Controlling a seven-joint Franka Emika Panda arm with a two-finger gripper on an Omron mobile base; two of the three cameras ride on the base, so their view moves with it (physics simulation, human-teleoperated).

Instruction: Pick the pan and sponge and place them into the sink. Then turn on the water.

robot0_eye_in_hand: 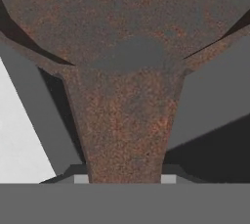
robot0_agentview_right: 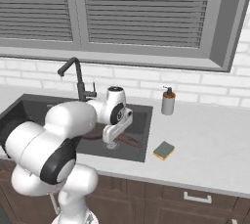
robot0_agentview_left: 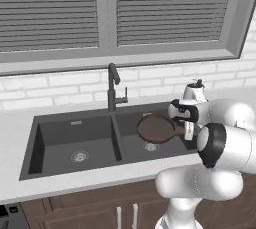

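The fingers grip the pan (robot0_agentview_left: 156, 128) by its handle, over the right basin of the sink (robot0_agentview_left: 75, 135). It looks stiff and front-heavy, likely to droop. The sponge (robot0_agentview_right: 164, 150) on the bench looks light and squashy, best pinched across its sides.

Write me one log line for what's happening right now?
stage: placing pan | claw: shut on pan handle, over right sink basin | sponge: on counter right of sink | faucet: untouched

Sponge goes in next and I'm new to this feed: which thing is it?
Start at the dark double sink, then move right along the white counter. The sponge lies flat near the sink's right rim: a small yellow block with a grey-green top, unlike the upright soap bottle behind it.
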